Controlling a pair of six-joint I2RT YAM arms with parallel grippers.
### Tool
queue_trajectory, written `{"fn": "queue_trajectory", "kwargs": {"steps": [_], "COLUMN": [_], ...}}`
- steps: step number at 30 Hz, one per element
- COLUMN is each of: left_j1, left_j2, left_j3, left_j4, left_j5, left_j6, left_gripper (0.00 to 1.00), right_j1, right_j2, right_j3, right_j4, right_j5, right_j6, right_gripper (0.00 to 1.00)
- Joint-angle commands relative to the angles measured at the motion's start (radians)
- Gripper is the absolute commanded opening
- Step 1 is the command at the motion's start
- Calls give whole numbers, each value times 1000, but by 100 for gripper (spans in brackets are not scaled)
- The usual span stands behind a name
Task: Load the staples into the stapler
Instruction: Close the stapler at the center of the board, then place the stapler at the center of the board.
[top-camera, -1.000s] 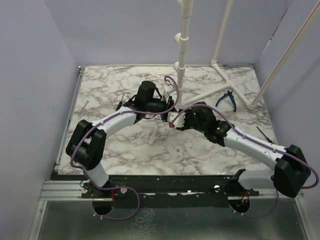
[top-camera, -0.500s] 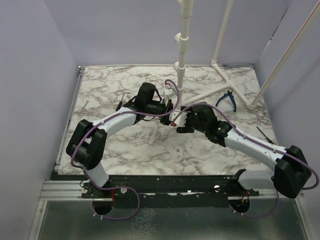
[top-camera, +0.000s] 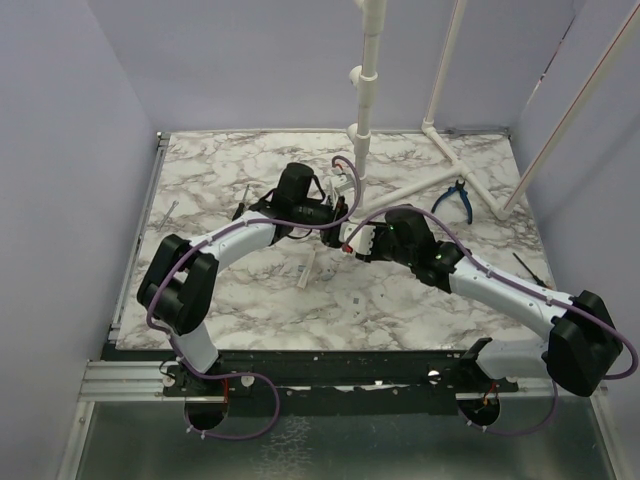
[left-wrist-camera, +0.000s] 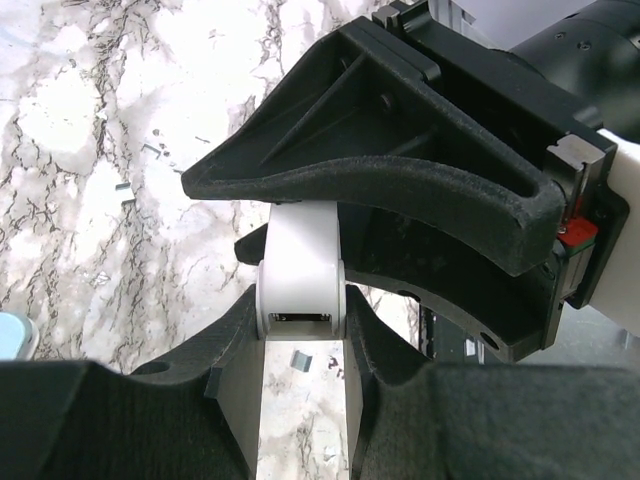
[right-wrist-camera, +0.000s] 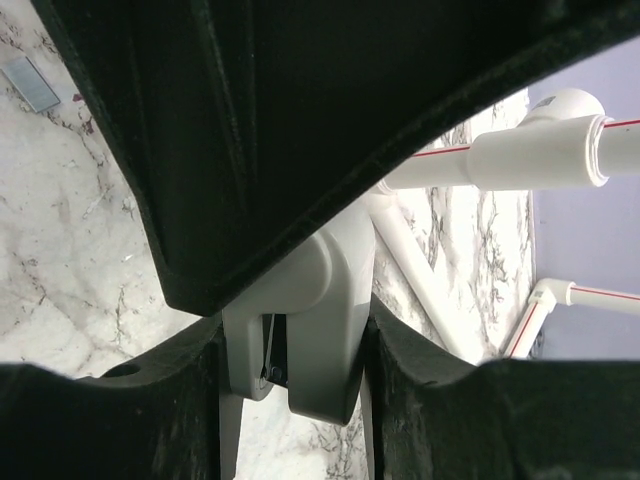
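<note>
In the top view, the left gripper (top-camera: 340, 214) and right gripper (top-camera: 350, 238) are being held tip to tip above the middle of the table (top-camera: 220, 170), well apart from the pliers (top-camera: 455, 197). What lies between them is being hidden there. In the left wrist view, the stapler (left-wrist-camera: 300, 270) is being clamped in the left jaws, partly closed on its white body and clear of the marble, probably to keep it steady for the other arm. In the right wrist view, the same stapler is being pinched by the right jaws, narrowed onto its sides, seemingly so it can be pulled open. A small grey strip, likely the staples (right-wrist-camera: 30, 83), is being left on the table, not yet loaded.
</note>
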Motion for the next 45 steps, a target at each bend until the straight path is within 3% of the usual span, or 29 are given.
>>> {"fn": "queue_trajectory", "kwargs": {"steps": [1,2,3,9,14,19,23,37,45], "left_j1": [21,28,38,124,218,251,263,291,291], "left_j2": [18,17,14,-5,-24,5,40,169,257], "left_j3": [13,9,6,-3,-3,28,30,101,146], "left_j4": [-39,-40,-39,-87,-239,-466,-503,-496,-496], "left_j5": [13,12,13,38,22,-110,-166,-193,-203], "left_j6": [48,66,75,244,530,893,1046,1183,1204], "left_gripper": [0,0,0,0,0,0,0,0,12], "right_j1": [-4,-4,-4,-30,-89,-108,-108,-112,-116], "right_j2": [-7,-12,-14,-15,-22,17,64,94,107], "right_j3": [12,5,-1,-14,-19,-18,-8,-14,-21], "right_j4": [10,20,30,-1,-23,-33,-41,-35,-34], "right_j5": [-14,-13,-10,-42,-82,-82,-66,-54,-41], "right_j6": [24,34,43,80,107,134,149,152,147], "right_gripper": [49,66,74,87,88,88,88,88,88]}}
